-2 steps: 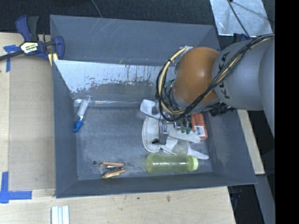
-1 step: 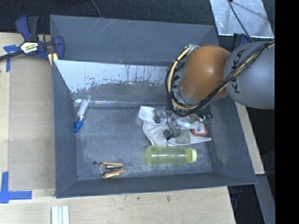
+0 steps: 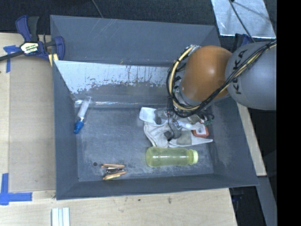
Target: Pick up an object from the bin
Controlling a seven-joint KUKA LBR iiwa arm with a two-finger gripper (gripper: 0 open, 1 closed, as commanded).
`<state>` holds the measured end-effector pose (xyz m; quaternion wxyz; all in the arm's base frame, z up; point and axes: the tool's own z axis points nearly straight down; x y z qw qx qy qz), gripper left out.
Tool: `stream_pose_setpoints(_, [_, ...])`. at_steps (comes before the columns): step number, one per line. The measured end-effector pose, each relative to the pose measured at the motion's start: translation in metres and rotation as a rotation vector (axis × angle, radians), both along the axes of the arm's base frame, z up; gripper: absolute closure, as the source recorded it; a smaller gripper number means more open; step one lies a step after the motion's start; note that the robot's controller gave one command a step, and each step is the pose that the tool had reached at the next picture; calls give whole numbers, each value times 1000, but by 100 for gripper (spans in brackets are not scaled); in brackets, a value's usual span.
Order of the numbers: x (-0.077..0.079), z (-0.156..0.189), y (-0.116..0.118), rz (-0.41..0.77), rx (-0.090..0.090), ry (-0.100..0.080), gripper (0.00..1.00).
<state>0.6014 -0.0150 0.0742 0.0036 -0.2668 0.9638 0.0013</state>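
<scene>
My gripper (image 3: 172,125) hangs low over the right half of the bin, its fingers down on a crumpled white cloth (image 3: 151,128). Whether the fingers are round the cloth is hidden by the wrist above. Just to the right of the gripper lies a flat white packet with a red-and-white label (image 3: 202,132). A pale yellow plastic bottle (image 3: 171,157) lies on its side directly in front of the cloth, close to the bin's near wall.
A clear tube with a blue cap (image 3: 80,117) lies at the bin's left side. Two copper-coloured pins (image 3: 113,171) lie near the front left corner. The arm with its orange dome reaches in from the right.
</scene>
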Motion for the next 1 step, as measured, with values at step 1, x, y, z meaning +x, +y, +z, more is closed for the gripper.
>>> stream_pose_setpoints(1, [-4,137,-10,31,-4,3,100])
